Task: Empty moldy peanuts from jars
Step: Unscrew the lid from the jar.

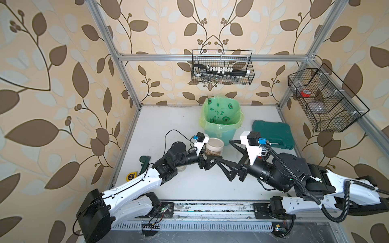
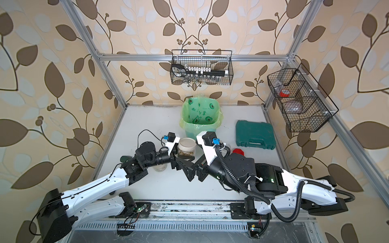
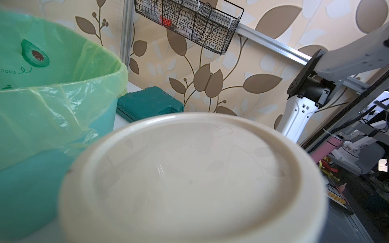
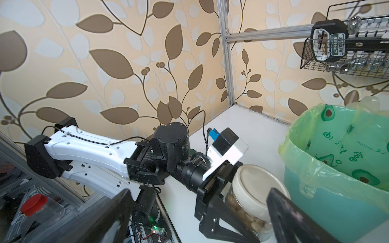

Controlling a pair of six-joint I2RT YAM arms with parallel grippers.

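The left end effector (image 4: 248,207) is clamped on a squat jar (image 1: 213,152), with its jaws set wide low on the glass, well under the beige lid (image 3: 189,181). One finger (image 4: 223,221) runs along the near side of the jar, and the other is hidden behind it. The jar is upright with the lid on, and the peanuts (image 4: 240,210) are heaped in its lower part. The jar is held well above the table (image 1: 189,189).

The right end effector (image 1: 222,150) faces the left one with its jaws spread wide, gripping nothing. In the right wrist view the lid lies between its fingers (image 4: 294,218), close to one of them, though I cannot tell whether they touch.

Just beyond both end effectors stands the bin (image 1: 228,135), open and lined with a green bag (image 1: 221,113). The jar is just in front of it. Off the right end effector's outer side lies a green case (image 1: 271,134).

Behind the left end effector a second jar (image 2: 161,167) sits partly hidden under the arm. A red lid (image 2: 239,151) shows beside the right arm. Well behind the left end effector, by the table's edge, lies a tape measure (image 1: 131,175).
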